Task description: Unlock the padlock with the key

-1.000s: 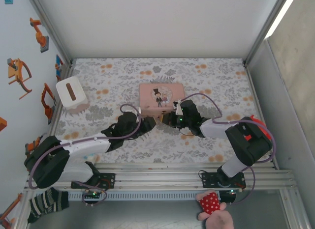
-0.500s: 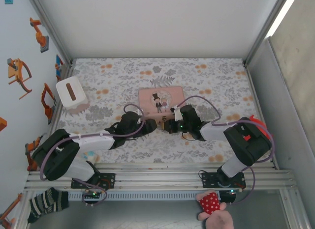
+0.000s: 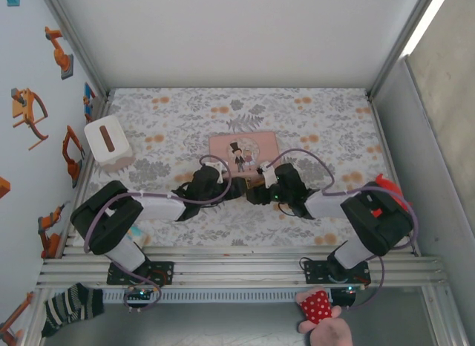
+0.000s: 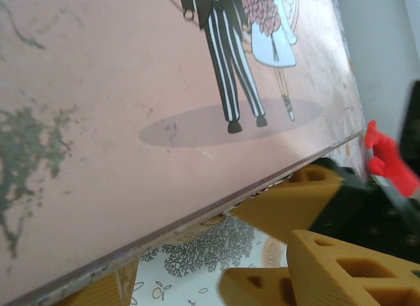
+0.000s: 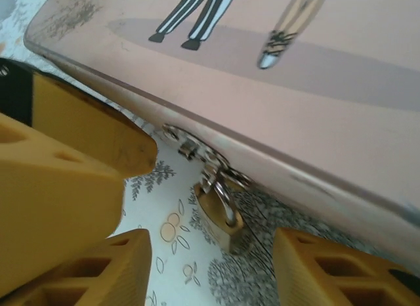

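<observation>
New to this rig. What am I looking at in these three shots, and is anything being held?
Two robot arms are bolted to the near edge of a table with a floral cover. The wide shot is from a fixed camera above and behind them. The two close-ups are from a camera on each wrist, so the yellow blocks are gripper fingers. On the table sit a pink box with a cartoon couple and a white tissue box. A small brass padlock is hooked through the pink box's front latch. The left gripper and right gripper face that edge, both open, gripping nothing.
</observation>
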Available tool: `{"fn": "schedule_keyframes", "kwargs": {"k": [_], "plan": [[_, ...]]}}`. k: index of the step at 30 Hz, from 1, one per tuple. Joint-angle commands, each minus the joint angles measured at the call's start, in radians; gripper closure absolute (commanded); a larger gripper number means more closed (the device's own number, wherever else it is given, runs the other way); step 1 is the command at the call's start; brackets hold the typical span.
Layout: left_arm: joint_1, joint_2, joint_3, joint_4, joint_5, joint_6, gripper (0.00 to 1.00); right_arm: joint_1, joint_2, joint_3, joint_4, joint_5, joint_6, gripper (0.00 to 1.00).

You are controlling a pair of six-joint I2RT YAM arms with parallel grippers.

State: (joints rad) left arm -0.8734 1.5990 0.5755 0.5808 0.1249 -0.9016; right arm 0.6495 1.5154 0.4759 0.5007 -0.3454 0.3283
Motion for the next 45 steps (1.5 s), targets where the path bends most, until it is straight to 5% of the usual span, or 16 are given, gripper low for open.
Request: {"fn": "schedule_keyframes", "kwargs": {"k": [1, 14, 23, 31, 45], "plan": [[-0.017, 0.036, 0.017, 0.029, -0.024, 0.042, 0.37, -0.001, -0.140, -0.013, -0.096, 0.124, -0.014, 0.47], [-0.037, 0.141, 0.079, 0.041, -0.031, 0.094, 0.40, -0.033, -0.430, -0.015, -0.488, 0.108, 0.131, 0.52], [-0.128, 0.158, 0.269, -0.370, -0.291, 0.126, 0.42, -0.105, -0.578, 0.020, -0.618, 0.126, 0.220, 0.56], [-0.145, 0.223, 0.420, -0.666, -0.374, 0.076, 0.42, -0.132, -0.600, 0.041, -0.669, 0.098, 0.221, 0.56], [-0.151, 0.245, 0.438, -0.592, -0.387, -0.013, 0.40, -0.137, -0.613, 0.035, -0.665, 0.086, 0.217, 0.58]]}}
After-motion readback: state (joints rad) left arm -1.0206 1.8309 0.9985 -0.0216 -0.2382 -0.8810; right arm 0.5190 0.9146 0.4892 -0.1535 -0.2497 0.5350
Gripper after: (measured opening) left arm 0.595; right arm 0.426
